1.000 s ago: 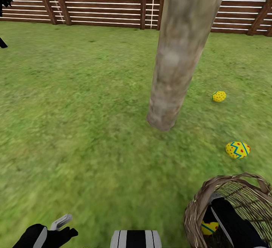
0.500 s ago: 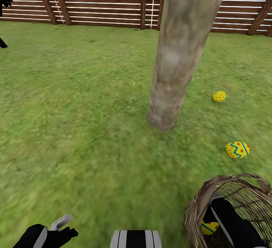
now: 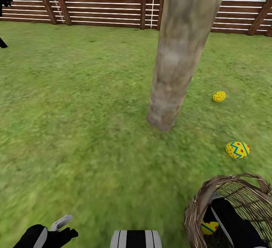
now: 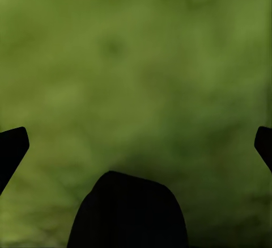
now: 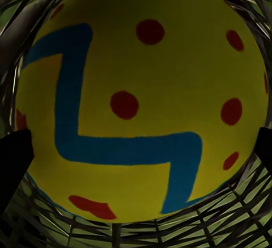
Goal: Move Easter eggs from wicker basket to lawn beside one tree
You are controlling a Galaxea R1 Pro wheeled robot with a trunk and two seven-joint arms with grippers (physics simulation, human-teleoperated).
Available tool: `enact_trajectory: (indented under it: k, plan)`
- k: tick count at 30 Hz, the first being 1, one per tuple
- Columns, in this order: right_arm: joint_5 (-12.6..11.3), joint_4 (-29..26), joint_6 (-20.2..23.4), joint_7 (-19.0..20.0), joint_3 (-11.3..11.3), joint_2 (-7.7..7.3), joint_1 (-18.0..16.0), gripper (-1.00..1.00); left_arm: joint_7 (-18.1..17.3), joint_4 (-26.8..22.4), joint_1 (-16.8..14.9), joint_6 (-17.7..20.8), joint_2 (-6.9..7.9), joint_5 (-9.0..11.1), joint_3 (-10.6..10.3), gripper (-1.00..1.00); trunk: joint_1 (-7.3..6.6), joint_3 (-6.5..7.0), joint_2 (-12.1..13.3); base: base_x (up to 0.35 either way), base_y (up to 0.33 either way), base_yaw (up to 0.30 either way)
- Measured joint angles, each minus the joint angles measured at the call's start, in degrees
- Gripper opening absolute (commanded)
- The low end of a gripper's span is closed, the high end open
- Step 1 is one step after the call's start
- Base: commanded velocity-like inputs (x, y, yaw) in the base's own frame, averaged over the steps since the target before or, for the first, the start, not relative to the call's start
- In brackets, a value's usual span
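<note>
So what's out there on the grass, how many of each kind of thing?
Easter eggs: 3, one beyond the tree, one nearer the basket, one inside the basket
Wicker basket: 1
Tree trunk: 1
Total: 5
</note>
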Motion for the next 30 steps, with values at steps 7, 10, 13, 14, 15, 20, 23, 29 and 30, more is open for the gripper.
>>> enact_trajectory:
  k: [7,10,13,14,15,20,23,29,30]
  plan:
    - [0.21,0.07,0.0,-0.03,0.24,0.01,-0.03,-1.0,0.0,0.23,0.0,0.0,-0.03,0.01,0.02,1.0,-0.01,0.0,-0.01,0.0,0.0,0.0]
    - [0.06,0.12,-0.03,-0.04,0.04,0.01,-0.04,-1.0,0.0,0.27,0.0,0.0,-0.06,0.01,0.03,1.0,-0.01,0.0,-0.01,0.0,0.0,0.0]
    - [0.17,0.68,-1.27,0.01,0.08,-0.02,-0.04,-1.0,0.0,0.32,0.03,0.02,-0.06,0.02,0.04,1.0,-0.02,0.0,-0.01,0.0,0.0,0.0]
    - [0.14,0.73,-1.22,0.02,0.05,-0.02,-0.05,-1.0,0.0,0.34,0.03,0.02,-0.05,0.01,0.04,1.0,-0.02,0.01,-0.01,0.0,0.0,0.0]
    - [0.02,0.78,-1.35,0.03,0.01,-0.07,-0.04,-1.0,0.0,0.35,0.03,0.02,-0.04,0.02,0.04,1.0,-0.02,0.0,-0.01,0.0,0.0,0.0]
    - [-0.32,0.78,-1.11,0.16,-0.07,-1.6,-0.06,-1.0,-0.01,-0.94,1.51,-0.68,1.61,0.26,1.29,1.0,-0.02,0.0,0.02,0.0,0.0,0.0]
    - [-0.39,1.6,-0.99,0.0,-0.15,-0.85,-0.09,-1.0,0.6,-1.62,1.57,-1.63,0.63,0.15,1.68,1.0,-0.03,0.01,0.01,0.0,0.0,0.0]
    - [-0.83,1.81,-1.2,-0.17,-0.16,-0.94,-0.09,-1.0,0.46,-1.63,1.58,-3.56,-0.15,0.24,1.57,1.0,-0.04,0.01,0.01,0.0,0.0,0.0]
    - [-0.86,1.82,-1.2,-0.21,-0.16,-0.94,-0.1,-1.0,0.46,-1.59,1.58,-3.88,-0.17,0.21,1.52,1.0,-0.04,0.01,0.01,0.0,0.0,0.0]
